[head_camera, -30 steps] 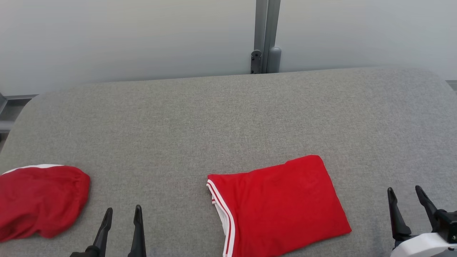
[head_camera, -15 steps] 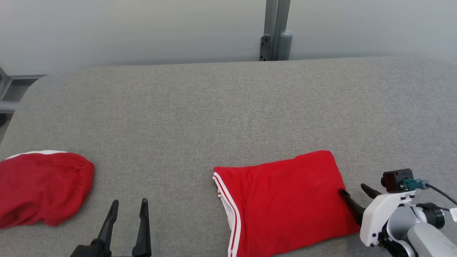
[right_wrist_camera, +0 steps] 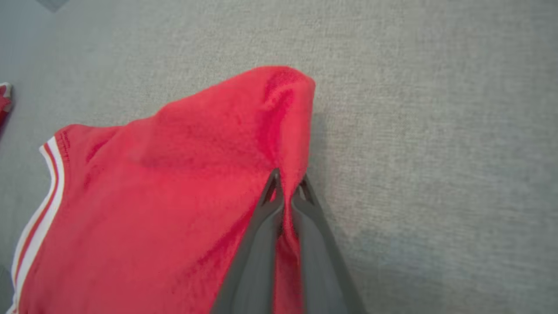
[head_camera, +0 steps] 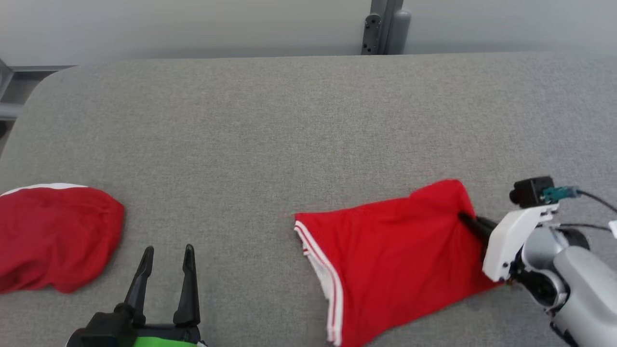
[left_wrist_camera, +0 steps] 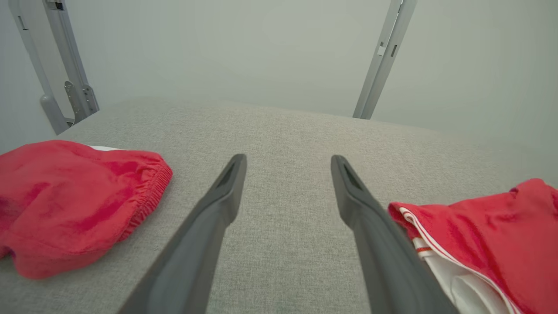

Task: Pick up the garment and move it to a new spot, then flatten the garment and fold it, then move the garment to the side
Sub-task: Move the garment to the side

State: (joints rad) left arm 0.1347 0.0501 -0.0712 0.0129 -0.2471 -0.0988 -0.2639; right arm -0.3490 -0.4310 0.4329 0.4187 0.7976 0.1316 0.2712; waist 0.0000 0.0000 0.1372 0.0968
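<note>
- Grey fabric surface point(head_camera: 289, 120) carries 2 red pieces.
- Folded red garment point(head_camera: 395, 255) lies right of centre.
- Red bundle point(head_camera: 53, 236) lies far left.
- Right end effector point(head_camera: 468, 220) is clamped on the folded red garment's right edge.
- Left end effector point(head_camera: 167, 249) hovers, spread wide, empty.

**Q:** Any lettering legible from your station?

**A:** None that I can read. I look over the folded red garment point(head_camera: 395, 260) with its white stripes and the bunched red garment point(head_camera: 53, 236) at the left, and the faces I see are plain cloth. The dark camera block point(head_camera: 530, 191) on the right wrist may carry a marking, but it's too small for me to tell.
</note>
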